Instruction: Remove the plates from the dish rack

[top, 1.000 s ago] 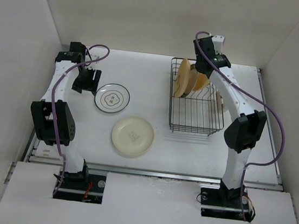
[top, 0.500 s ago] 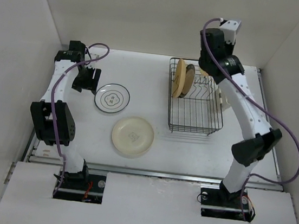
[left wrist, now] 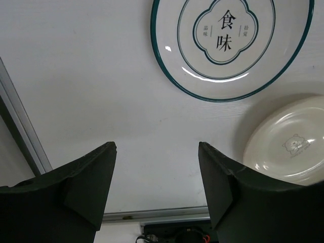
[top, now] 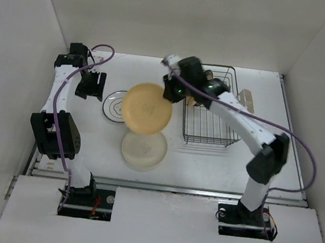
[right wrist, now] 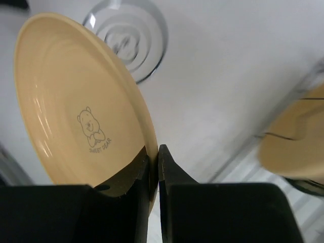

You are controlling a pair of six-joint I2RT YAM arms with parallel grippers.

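On the table [top: 205,162] lie a green-rimmed plate [left wrist: 230,48] and a cream plate [top: 144,152], the right gripper [right wrist: 153,162] clamps a yellow plate [top: 147,108], a second yellow plate [right wrist: 298,136] stands in the dish rack [top: 208,133], and the left gripper [left wrist: 157,187] gapes empty.

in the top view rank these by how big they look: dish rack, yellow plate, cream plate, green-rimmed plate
1. dish rack
2. yellow plate, held up nearer the camera, so barely separable from
3. cream plate
4. green-rimmed plate, partly covered
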